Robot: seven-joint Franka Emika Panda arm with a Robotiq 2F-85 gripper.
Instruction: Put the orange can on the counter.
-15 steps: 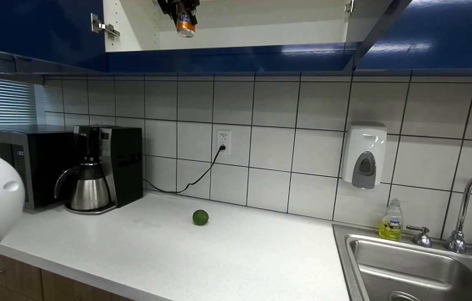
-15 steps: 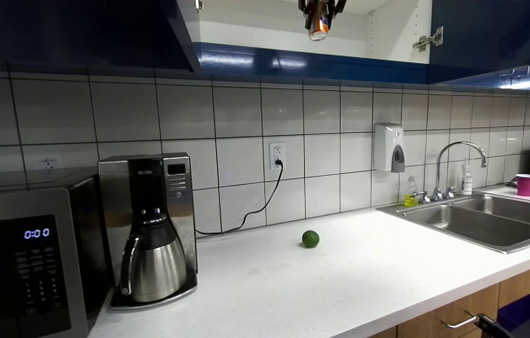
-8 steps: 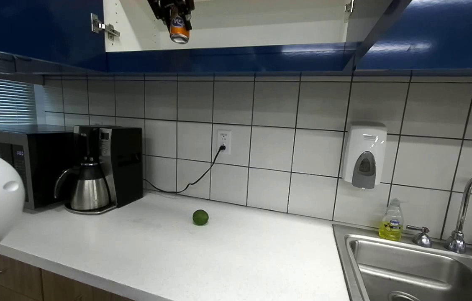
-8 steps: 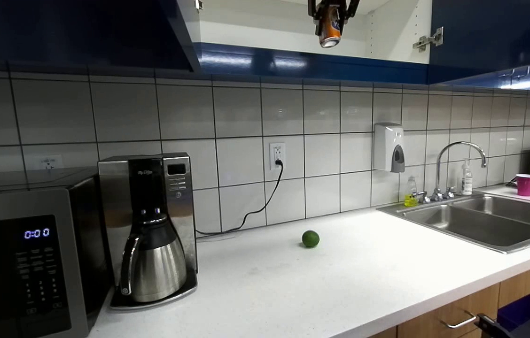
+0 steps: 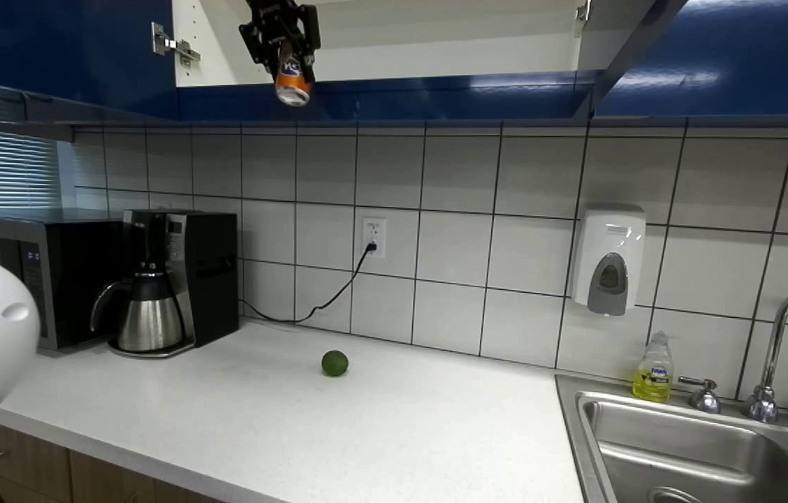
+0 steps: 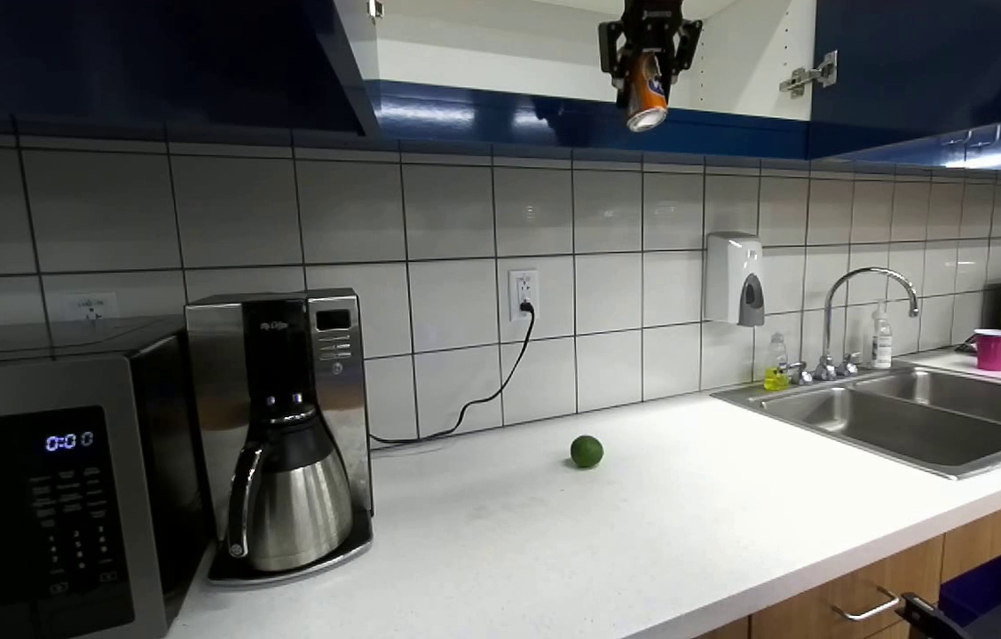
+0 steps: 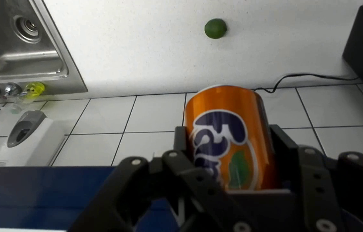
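Note:
The orange can [image 5: 293,85] is held in the air in front of the open cupboard, high above the counter [image 5: 380,433]. It hangs slightly tilted, its pale end downward, and also shows in an exterior view [image 6: 646,99]. In the wrist view the can [image 7: 221,106] fills the space between the fingers, with its dark blue lettering facing the camera. My gripper [image 5: 292,68] is shut on the can's sides; its fingers hide part of the can. It also shows in an exterior view [image 6: 648,82]. The counter also shows in the wrist view [image 7: 130,48].
A small dark green ball [image 6: 587,452] lies on the counter. A coffee maker [image 6: 345,426] and a microwave [image 6: 154,461] stand at one end, a steel sink [image 5: 568,419] at the other. The cupboard's blue lower edge [image 5: 394,99] is just behind the can. A black cord [image 6: 500,390] runs along the wall.
My gripper has come down with the can, from in front of the cupboard's opening to level with its blue lower edge. The can stays in the fingers. The ball has not moved.

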